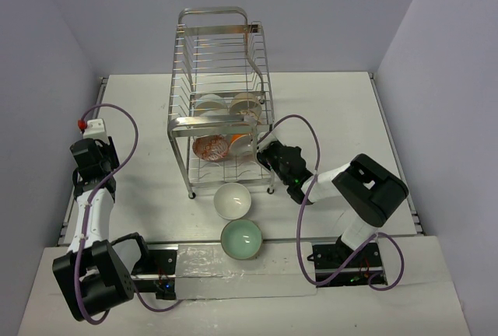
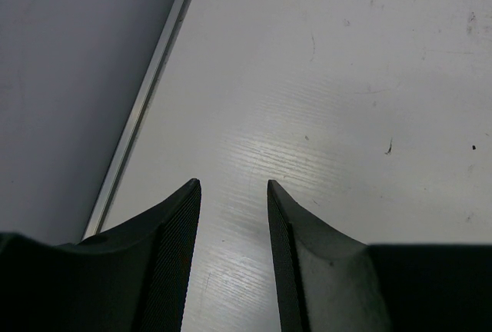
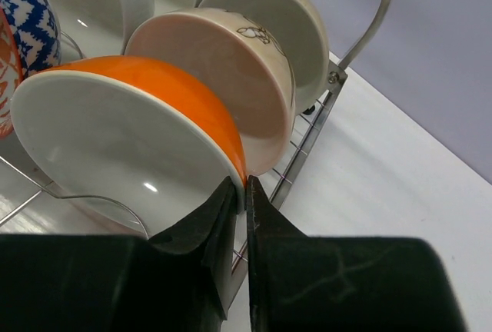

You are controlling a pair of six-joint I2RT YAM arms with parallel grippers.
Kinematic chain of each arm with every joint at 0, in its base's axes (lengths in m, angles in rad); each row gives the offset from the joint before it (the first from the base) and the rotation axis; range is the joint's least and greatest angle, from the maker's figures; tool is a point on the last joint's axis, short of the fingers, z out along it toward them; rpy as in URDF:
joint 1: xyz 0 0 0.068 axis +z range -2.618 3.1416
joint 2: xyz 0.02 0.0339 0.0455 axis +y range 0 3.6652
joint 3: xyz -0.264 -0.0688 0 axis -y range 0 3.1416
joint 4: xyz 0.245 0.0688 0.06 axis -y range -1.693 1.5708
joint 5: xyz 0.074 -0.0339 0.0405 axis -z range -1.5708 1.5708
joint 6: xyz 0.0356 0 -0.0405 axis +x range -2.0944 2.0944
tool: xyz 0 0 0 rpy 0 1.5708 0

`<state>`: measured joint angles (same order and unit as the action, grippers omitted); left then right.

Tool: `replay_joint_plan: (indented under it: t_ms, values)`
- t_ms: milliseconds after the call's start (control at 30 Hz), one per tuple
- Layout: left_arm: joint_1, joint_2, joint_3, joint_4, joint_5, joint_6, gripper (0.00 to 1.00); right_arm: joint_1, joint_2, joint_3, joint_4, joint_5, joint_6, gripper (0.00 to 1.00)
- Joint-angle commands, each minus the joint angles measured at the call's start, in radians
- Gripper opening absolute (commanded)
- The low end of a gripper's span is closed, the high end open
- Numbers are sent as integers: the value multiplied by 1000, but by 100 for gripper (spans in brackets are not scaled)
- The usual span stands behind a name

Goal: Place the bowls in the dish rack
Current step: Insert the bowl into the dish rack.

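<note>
Right jaws pinch orange bowl (image 3: pixel 178 90) rim.

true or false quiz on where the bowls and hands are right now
1. A white bowl and a mint green bowl sit on the table, outside the dish rack. True.
2. The left hand holds a bowl. False: it is open and empty above bare table.
3. The right hand grips the rim of an orange bowl in the rack. True.
4. The orange bowl lies flat, mouth up. False: it stands on edge.
</note>
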<state>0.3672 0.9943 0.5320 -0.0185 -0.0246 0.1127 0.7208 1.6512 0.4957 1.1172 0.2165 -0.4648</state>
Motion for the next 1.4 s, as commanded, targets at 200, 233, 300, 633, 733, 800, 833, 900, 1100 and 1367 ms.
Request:
replay_joint_plan:
  t_ms: [200,233,300,633,733,800,833,900,1100,1367]
  values:
    - [6,6,11,45,-11,10,45,28,-28,29,-25,-14,3,29]
    - [6,6,11,46,-12,12,45,26,-28,30,-25,-14,3,30]
    - [6,7,10,48,-15,13,45,28,-30,32,-28,-16,3,32]
    - [6,9,10,49,-24,15,46,17,-74,34,-69,-42,17,37]
    - [6,10,10,51,-29,16,46,5,-100,38,-103,-63,37,37]
    - [6,10,11,46,-34,16,46,0,-117,41,-132,-84,54,37]
    - [6,7,13,46,-32,15,46,-3,-123,44,-141,-92,58,37]
    - [6,4,13,45,-32,15,45,-7,-134,49,-168,-107,72,38]
    - [6,1,11,43,-37,16,46,-30,-159,61,-246,-178,112,38]
    - [6,-2,13,41,-40,18,46,-110,-218,102,-428,-405,184,42]
